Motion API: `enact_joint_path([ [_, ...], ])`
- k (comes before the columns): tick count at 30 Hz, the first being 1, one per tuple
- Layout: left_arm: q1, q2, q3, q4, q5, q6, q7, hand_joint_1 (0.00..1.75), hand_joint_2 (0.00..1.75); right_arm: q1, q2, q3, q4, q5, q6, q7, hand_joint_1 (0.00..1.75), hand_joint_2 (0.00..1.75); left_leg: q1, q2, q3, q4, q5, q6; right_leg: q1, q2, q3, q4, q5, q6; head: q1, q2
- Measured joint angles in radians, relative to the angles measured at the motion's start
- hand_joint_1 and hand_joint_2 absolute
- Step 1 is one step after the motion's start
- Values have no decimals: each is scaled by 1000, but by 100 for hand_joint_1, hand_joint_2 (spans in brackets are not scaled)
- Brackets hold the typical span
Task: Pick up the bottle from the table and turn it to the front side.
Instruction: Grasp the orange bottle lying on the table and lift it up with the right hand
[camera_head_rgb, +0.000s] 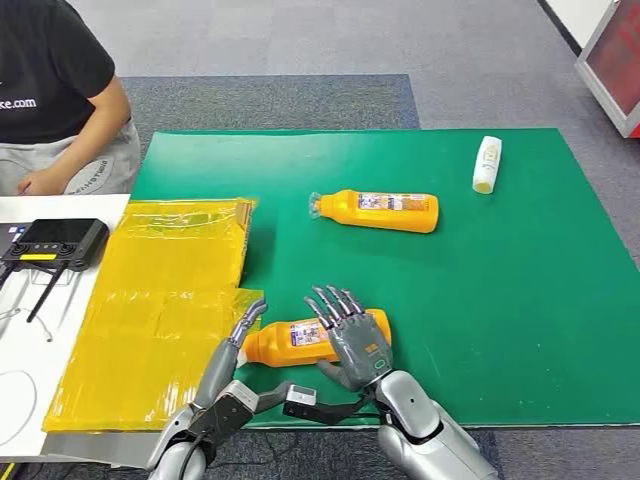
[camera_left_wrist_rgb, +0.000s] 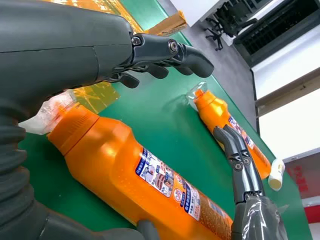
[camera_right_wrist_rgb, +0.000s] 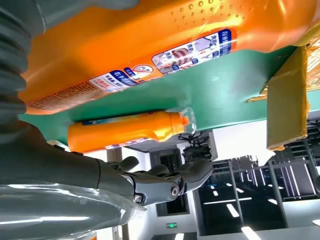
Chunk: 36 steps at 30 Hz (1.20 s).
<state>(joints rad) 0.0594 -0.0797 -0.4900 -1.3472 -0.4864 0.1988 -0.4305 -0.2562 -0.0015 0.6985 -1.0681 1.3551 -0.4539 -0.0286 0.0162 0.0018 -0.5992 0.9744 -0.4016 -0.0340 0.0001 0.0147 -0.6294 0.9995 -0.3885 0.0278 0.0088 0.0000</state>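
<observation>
- I am reaching my right hand (camera_head_rgb: 355, 340), fingers spread, over the near orange bottle (camera_head_rgb: 302, 338); my left hand (camera_head_rgb: 243, 335) is flanking its neck, open.
- The bottle is lying flat on the green worktop (camera_head_rgb: 513, 300): lifting and turning are not yet done, I judge.

Three bottles (camera_head_rgb: 317, 338) (camera_head_rgb: 376, 211) on mat (camera_head_rgb: 528, 300)

glossy plastic bottle (camera_head_rgb: 317, 338), matt green mat (camera_head_rgb: 490, 300)

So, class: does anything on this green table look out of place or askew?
Nothing spilled. Both orange bottles, near and far, lie on their sides, as does the small white bottle. The yellow sheet overlaps the mat's edge.
</observation>
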Motion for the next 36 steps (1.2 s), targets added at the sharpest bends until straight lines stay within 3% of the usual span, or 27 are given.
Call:
enact_joint_path([
  [13, 1, 6, 4, 1, 6, 1, 0, 0, 175, -26, 0, -6, 116, 6, 7, -20, 0, 175, 0, 0, 0, 0, 0, 0, 0, 0, 0, 0, 0, 0, 0, 0],
  [22, 3, 14, 15, 1, 10, 12, 0, 0, 175, -99, -8, -3, 185, -49, 162, -33, 1, 175, 0, 0, 2, 0, 0, 0, 0, 0, 2, 0, 0, 0, 0, 0],
  [24, 4, 14, 16, 1, 11, 16, 0, 0, 175, -118, -8, -2, 199, -62, 188, -28, 37, 175, 0, 0, 3, 0, 0, 0, 0, 0, 3, 0, 0, 0, 0, 0],
  [26, 6, 14, 17, 1, 13, 18, 0, 0, 175, -131, -8, 0, 209, -72, 200, -23, 119, 175, 0, 0, 4, 0, 0, 0, 0, 0, 4, 0, 0, 0, 0, 0],
  [28, 7, 14, 18, 1, 14, 19, -1, 0, 175, -138, -8, 2, 217, -78, 203, -20, 170, 175, 0, 0, 5, 0, 0, 0, 0, 0, 5, 0, 1, 1, 0, 0],
  [36, 10, 15, 19, 1, 15, 26, -1, 0, 175, -155, -8, 14, 240, -59, 208, 18, 175, 175, 0, 0, 5, 0, 2, 2, 0, 0, 5, 0, 2, 2, 0, 0],
])
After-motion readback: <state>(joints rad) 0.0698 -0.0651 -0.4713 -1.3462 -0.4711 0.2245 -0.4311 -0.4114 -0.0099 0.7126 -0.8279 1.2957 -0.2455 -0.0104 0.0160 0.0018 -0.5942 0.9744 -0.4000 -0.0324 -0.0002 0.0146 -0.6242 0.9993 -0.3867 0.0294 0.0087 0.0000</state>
